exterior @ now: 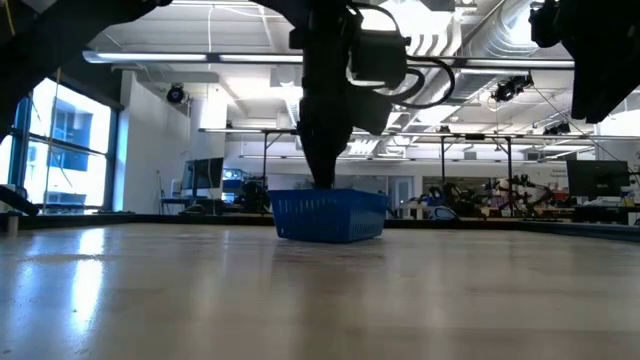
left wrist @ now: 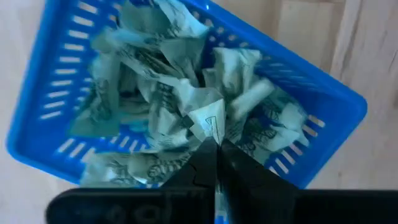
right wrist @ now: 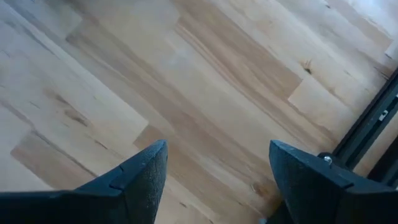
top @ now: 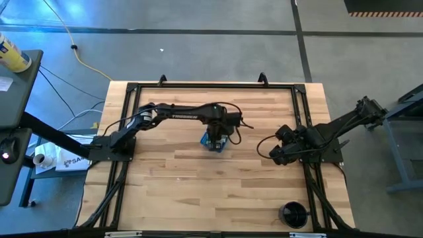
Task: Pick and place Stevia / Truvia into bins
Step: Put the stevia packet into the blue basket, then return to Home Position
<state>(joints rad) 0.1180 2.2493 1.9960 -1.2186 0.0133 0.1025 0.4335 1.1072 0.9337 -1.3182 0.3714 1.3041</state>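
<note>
Right, crumpled Stevia sachets (left wrist: 186, 99) fill the blue bin (left wrist: 336, 99) mid-table (top: 198, 192). Left tool (left wrist: 216, 146) directly above the pile, tips pinched narrow on one sachet (left wrist: 208, 121). Right tool (right wrist: 214, 165) wide, w/ nothing in it, above bare table by right frame.

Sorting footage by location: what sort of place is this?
Likely a robotics lab or workshop: exposed ceiling ducts, workbenches with equipment behind the wooden table, and a concrete floor with cables.
</note>
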